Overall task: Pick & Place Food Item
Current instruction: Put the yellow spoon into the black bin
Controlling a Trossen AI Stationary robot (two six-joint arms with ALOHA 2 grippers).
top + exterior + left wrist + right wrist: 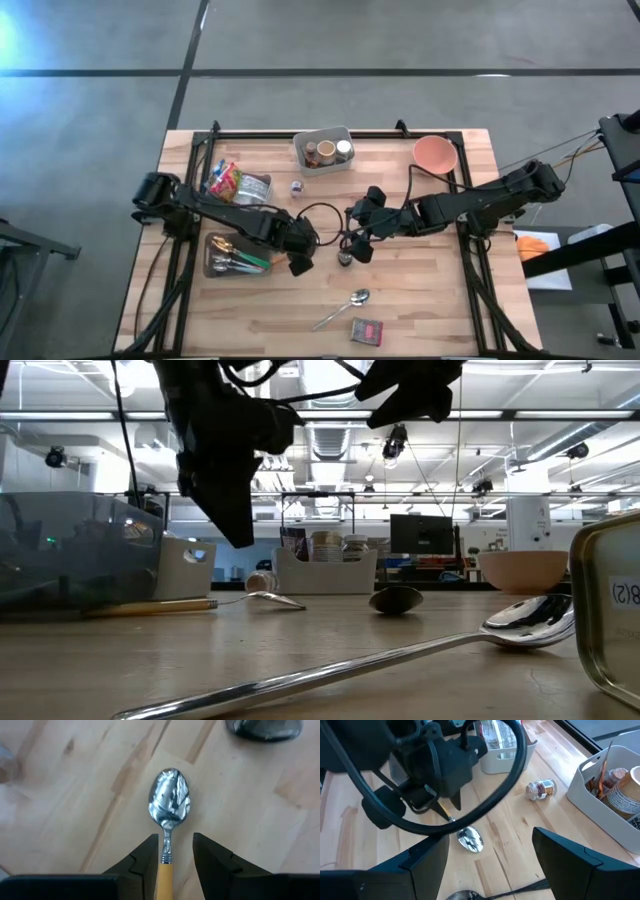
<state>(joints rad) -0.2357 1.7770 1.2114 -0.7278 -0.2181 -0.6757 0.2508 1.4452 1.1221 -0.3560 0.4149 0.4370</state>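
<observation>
A spoon with a yellow handle (166, 870) and a shiny bowl (170, 800) lies flat on the wooden table. My left gripper (175, 837) hovers just above it, open, one finger on either side of the handle where it meets the metal neck, touching nothing. In the low view the left gripper (240, 540) hangs clear above that spoon (200, 604). My right gripper (492, 837) waits wide open with nothing between its fingers, raised over the table's middle (357, 243). A small jar (540, 789) lies on its side on the table.
A white bin (322, 150) of jars and a pink bowl (435, 152) stand at the far edge. A bin of snack packets (238, 185) and a cutlery tray (235, 255) are on the left. A dark spoon bowl (262, 729), a steel spoon (345, 308) and a tin (367, 331) lie nearer.
</observation>
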